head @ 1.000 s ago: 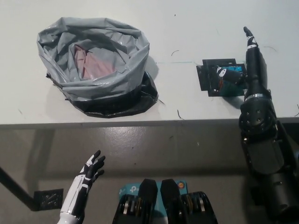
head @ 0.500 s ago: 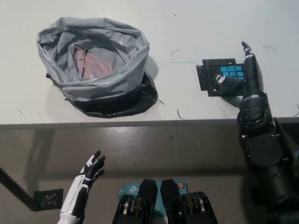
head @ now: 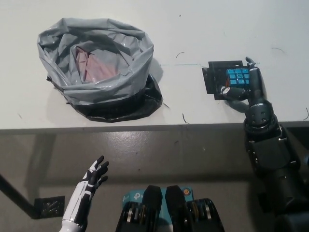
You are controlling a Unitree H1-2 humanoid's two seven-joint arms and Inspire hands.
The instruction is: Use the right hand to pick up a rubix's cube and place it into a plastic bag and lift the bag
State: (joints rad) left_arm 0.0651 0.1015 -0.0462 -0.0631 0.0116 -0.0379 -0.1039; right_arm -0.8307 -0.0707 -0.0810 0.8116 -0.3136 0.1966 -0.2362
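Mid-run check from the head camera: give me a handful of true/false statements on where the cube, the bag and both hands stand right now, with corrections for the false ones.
1. The right hand is open beside the Rubik's cube. True.
2. The cube is already inside the plastic bag. False: it is at the table's right side, over a black mat, far from the bag.
3. The bag sits open-mouthed on the table's left part. True.
4. The left hand is gripping the bag's rim. False: it hangs below the table edge, fingers apart, holding nothing.
5. The bag is lifted off the table. False: it rests on the tabletop.
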